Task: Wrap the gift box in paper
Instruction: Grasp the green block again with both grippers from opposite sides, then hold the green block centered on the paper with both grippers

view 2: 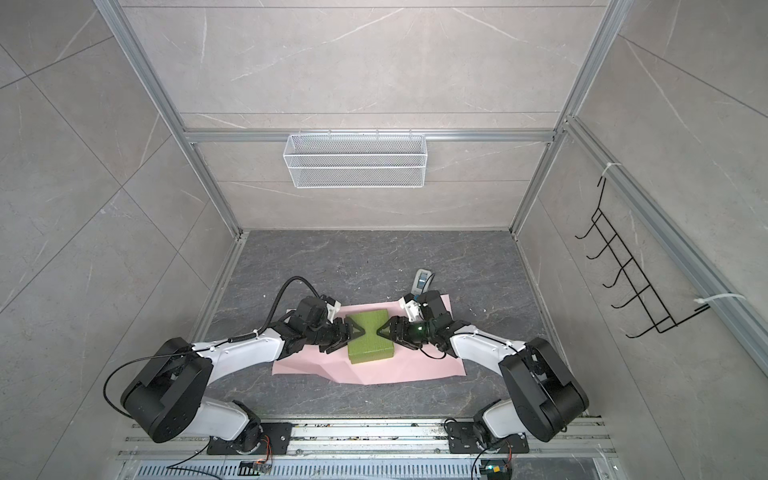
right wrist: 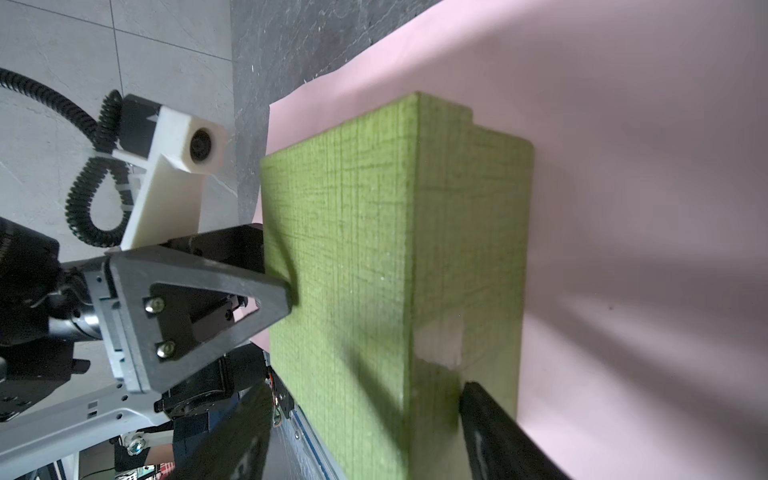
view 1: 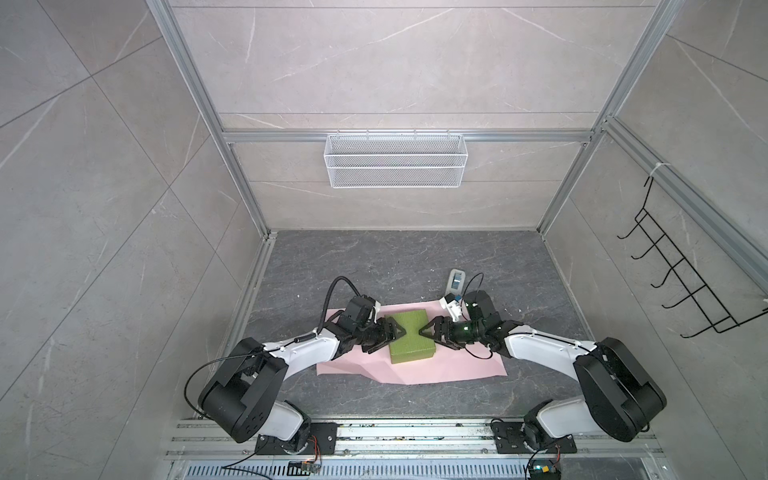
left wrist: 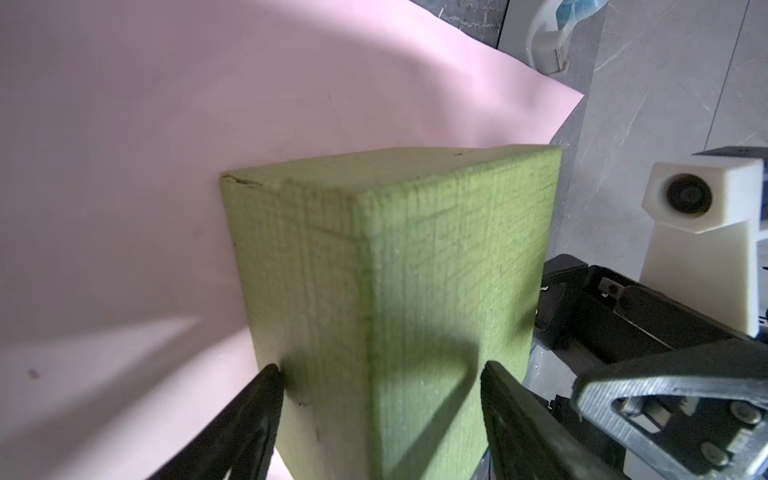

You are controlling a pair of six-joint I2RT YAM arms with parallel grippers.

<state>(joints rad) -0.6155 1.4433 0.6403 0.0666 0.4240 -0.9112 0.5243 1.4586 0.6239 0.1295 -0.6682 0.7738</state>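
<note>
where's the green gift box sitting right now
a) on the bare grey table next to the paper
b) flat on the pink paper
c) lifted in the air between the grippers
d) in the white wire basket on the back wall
b: in both top views the gift box lies flat on the paper, with pink sheet showing past its edges.

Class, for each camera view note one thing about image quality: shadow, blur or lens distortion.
In both top views: soft, even light; the wide lens splays the frame posts. Left wrist view: the left gripper is blurred and shadows the box. Right wrist view: soft shadow bands cross the paper; the right gripper is out of focus.
</note>
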